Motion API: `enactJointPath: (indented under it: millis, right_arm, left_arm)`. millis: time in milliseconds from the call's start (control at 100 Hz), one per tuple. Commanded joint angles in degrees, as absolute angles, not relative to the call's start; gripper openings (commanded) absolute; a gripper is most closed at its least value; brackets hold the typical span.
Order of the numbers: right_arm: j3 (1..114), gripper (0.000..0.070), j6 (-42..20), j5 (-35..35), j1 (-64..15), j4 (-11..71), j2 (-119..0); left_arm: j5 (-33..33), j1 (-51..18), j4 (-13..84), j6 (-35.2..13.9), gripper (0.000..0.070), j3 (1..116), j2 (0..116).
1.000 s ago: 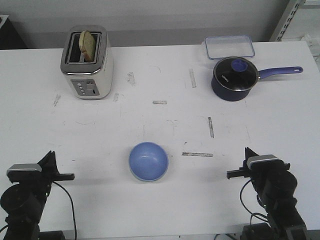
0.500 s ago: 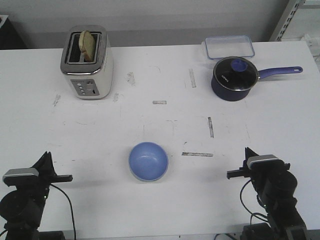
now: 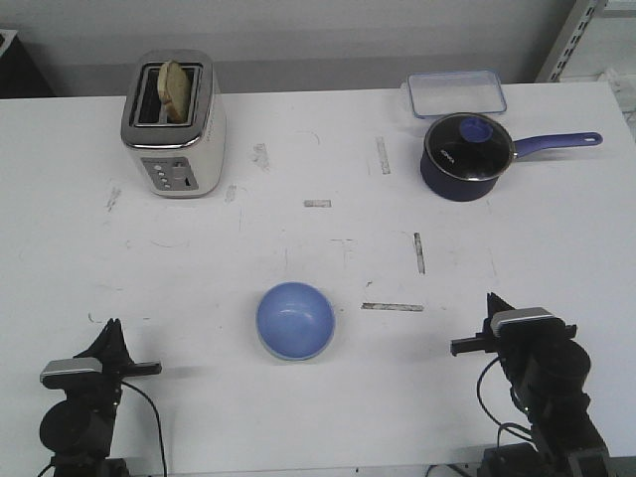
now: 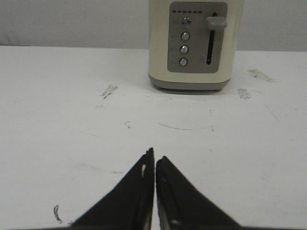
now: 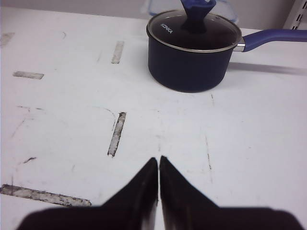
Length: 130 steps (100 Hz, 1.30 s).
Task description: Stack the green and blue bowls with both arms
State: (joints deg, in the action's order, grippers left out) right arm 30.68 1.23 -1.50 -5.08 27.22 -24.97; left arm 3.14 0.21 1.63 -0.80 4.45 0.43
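The right gripper [image 5: 159, 165] is seen pinched together over the scuffed white table [image 5: 57, 120], with a navy saucepan [image 5: 192, 60] parked further off, lid [image 5: 194, 32] on.

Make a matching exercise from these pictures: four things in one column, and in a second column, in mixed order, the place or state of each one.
Things:
1. blue bowl
2. toaster
3. saucepan
4. left tool

Places or states:
A. far right of the table, lid on, handle pointing right
B. shut, holding nothing, pointing toward the toaster
C. near the middle of the table, between the two arms
D. far left of the table, a slice of bread standing in a slot

Pairs: 1-C, 2-D, 3-A, 4-B
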Motion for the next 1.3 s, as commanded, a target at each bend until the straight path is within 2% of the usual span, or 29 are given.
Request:
enactJointPath:
  millis: [0, 90, 1080, 1200, 1290]
  right_arm:
    - [30.7, 0.0, 1.3, -1.5, -5.1, 26.6, -25.1]
    - [30.7, 0.0, 1.3, -1.5, -5.1, 26.1, -25.1]
    - [30.7, 0.0, 1.5, -1.5, -5.1, 25.9, -25.1]
    - [30.0, 0.0, 3.9, -1.7, -3.6, 23.8, -24.3]
    - [27.2, 0.0, 3.9, -1.4, -1.3, 18.8, -23.6]
  left_arm:
    - [3.2, 0.1, -0.4, -0.9, 0.0001, 2.8, 0.2]
    - [3.2, -0.2, -2.8, -0.9, 0.0001, 0.6, 0.2]
    - [3.2, -0.5, -3.0, -0.9, 0.0001, 0.7, 0.2]
    - [3.2, -0.5, -3.0, -0.9, 0.0001, 0.7, 0.2]
    - [3.2, -0.5, -3.0, -0.9, 0.0001, 0.7, 0.2]
